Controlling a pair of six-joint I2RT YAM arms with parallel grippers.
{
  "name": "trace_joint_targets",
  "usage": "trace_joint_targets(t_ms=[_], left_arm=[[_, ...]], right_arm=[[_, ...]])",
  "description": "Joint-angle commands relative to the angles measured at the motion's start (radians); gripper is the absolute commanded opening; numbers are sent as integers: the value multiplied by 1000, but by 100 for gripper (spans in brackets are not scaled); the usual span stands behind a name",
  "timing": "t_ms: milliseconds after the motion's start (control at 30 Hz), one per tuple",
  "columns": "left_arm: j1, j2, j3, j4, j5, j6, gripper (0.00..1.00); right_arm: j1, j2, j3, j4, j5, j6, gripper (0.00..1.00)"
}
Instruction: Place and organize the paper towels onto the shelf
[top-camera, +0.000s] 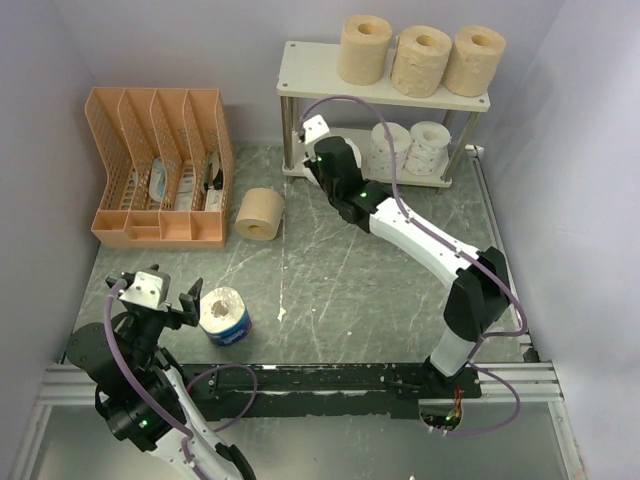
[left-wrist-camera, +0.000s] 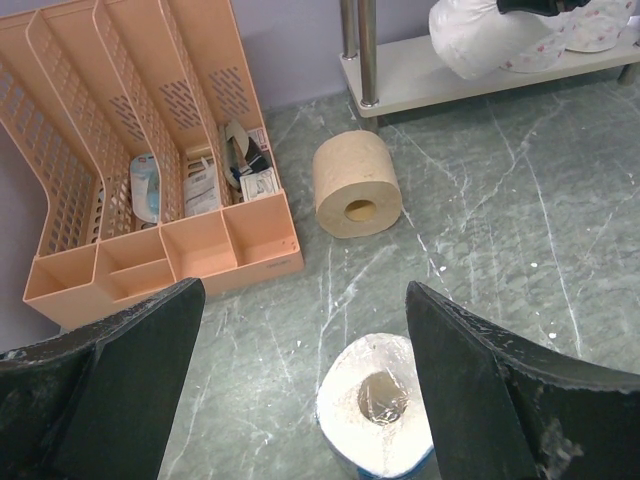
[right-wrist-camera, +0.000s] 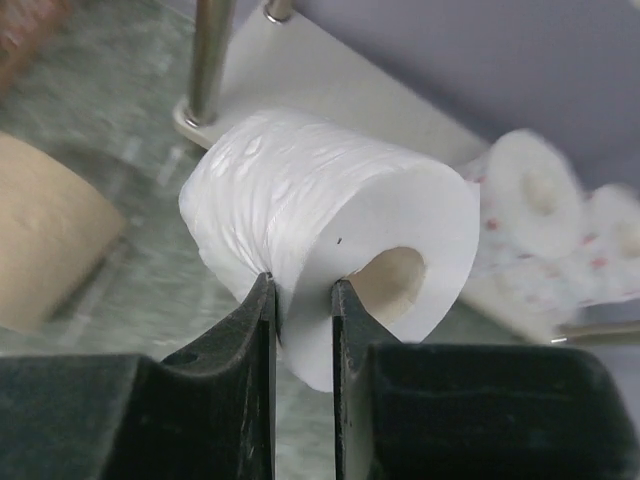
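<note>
My right gripper (right-wrist-camera: 303, 300) is shut on the wall of a white paper towel roll (right-wrist-camera: 330, 220), one finger outside it and one inside the hollow core. It holds the roll on its side just in front of the shelf's (top-camera: 310, 70) lower board. Two speckled white rolls (right-wrist-camera: 535, 200) stand on that board, and three tan rolls (top-camera: 420, 58) stand on the top board. A tan roll (top-camera: 261, 214) lies on the table. My left gripper (left-wrist-camera: 305, 300) is open well above the table, to the left of a blue-wrapped roll (left-wrist-camera: 378, 415), which stands upright.
An orange mesh file organizer (top-camera: 160, 165) holding small items stands at the back left, close to the loose tan roll. Grey walls close in the left, back and right sides. The shelf's silver posts (left-wrist-camera: 360, 50) stand near the held roll.
</note>
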Motion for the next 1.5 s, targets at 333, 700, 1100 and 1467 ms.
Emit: trace_joint_targets(t_ms=[333, 700, 1100, 1467], left_arm=[[1, -25, 8, 11, 8, 2, 94], [1, -19, 6, 14, 3, -3, 93], [-1, 3, 6, 15, 1, -3, 94], [1, 22, 6, 15, 1, -3, 94]], right_arm=[[-61, 267, 194, 0, 83, -844, 0], [-134, 372, 211, 195, 49, -935, 0], [-166, 424, 203, 264, 36, -882, 6], [-179, 413, 158, 381, 81, -859, 63]])
